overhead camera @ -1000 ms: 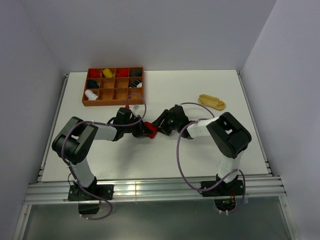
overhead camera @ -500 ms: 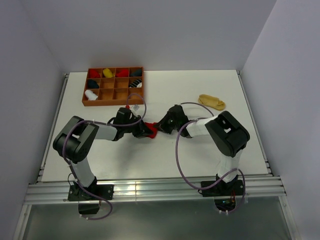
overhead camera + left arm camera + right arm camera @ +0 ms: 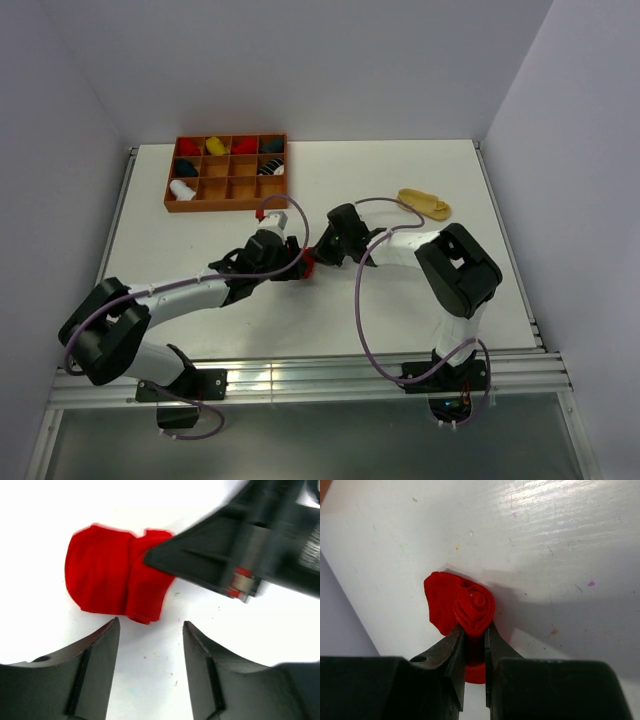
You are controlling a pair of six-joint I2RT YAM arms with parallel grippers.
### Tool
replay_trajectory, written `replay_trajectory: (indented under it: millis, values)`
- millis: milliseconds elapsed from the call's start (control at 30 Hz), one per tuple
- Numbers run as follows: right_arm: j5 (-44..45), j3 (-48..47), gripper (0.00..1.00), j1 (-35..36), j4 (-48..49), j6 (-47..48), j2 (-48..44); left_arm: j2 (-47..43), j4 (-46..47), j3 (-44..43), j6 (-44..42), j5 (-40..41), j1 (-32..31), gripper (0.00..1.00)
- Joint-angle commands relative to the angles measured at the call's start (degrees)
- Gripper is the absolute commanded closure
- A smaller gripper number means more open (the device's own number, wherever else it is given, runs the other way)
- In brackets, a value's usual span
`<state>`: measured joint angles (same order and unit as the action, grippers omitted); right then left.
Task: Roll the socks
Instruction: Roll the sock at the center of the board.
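The red sock (image 3: pixel 309 264) lies mid-table between both grippers, partly rolled. Seen from the right wrist, its end is a tight spiral (image 3: pixel 473 608) with a loose flap to the left. My right gripper (image 3: pixel 475 628) is shut on that roll, a finger (image 3: pixel 455 645) on each side. In the left wrist view the sock (image 3: pixel 107 580) lies flat on the table with the right gripper's finger (image 3: pixel 200 565) pinching its right edge. My left gripper (image 3: pixel 150 626) stands open just short of the sock, touching nothing. A tan-yellow sock (image 3: pixel 424 204) lies unrolled at the back right.
A brown wooden compartment tray (image 3: pixel 226 207) sits at the back left, holding several rolled socks, among them a white one (image 3: pixel 182 189) and a striped one (image 3: pixel 270 168). Both arms (image 3: pixel 180 292) (image 3: pixel 450 260) meet mid-table. White walls surround the table.
My left gripper has let go of the red sock and opened, and its arm has risen. My right gripper, open a second ago, has shut on the sock's rolled end.
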<state>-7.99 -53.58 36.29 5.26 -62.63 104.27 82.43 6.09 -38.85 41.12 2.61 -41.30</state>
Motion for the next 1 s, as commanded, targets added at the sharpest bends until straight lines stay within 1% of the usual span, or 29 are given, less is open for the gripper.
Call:
replay_trajectory:
  millis: [0,33,200,267,333,433,733,800,900,933,967]
  values:
    - [2.9,-3.3,1.00,1.1,-9.3,1.7,-1.4,-3.5,-2.3,-0.8,-6.5,17.1,-6.3,0.40]
    - [2.8,-3.5,1.00,1.4,-9.8,1.7,-1.3,-3.3,-2.3,-1.2,-7.3,20.7,-7.5,0.39]
    - [2.2,-5.7,1.00,2.1,-12.1,1.5,-0.2,0.4,-1.5,-4.1,-11.9,29.5,-14.2,0.39]
    - [1.8,-6.0,1.00,2.2,-12.3,1.6,0.1,2.9,-0.9,-4.9,-12.8,31.9,-15.4,0.39]
    - [1.5,-6.3,1.00,2.4,-12.5,1.5,0.2,5.0,0.8,-5.2,-14.3,32.8,-16.8,0.40]
    - [1.0,-6.3,1.00,2.4,-12.4,1.5,0.5,7.7,0.9,-6.4,-15.5,33.8,-17.8,0.40]
    - [0.0,-7.2,1.00,2.5,-12.6,1.0,0.8,13.7,-1.3,-8.5,-13.5,31.8,-19.2,0.47]
    - [0.0,-7.5,1.00,2.5,-12.8,1.0,0.7,14.7,-2.4,-9.6,-13.5,31.7,-19.2,0.49]
    - [-0.4,-7.6,1.00,2.5,-12.9,1.0,0.3,16.7,-3.6,-11.0,-13.7,31.4,-19.2,0.59]
    - [-0.4,-7.6,1.00,2.4,-13.1,1.1,0.2,17.2,-4.0,-11.7,-13.6,31.5,-19.2,0.69]
    - [-0.4,-7.5,1.00,2.5,-13.0,1.1,0.0,17.5,-4.3,-12.0,-13.5,31.7,-19.2,0.74]
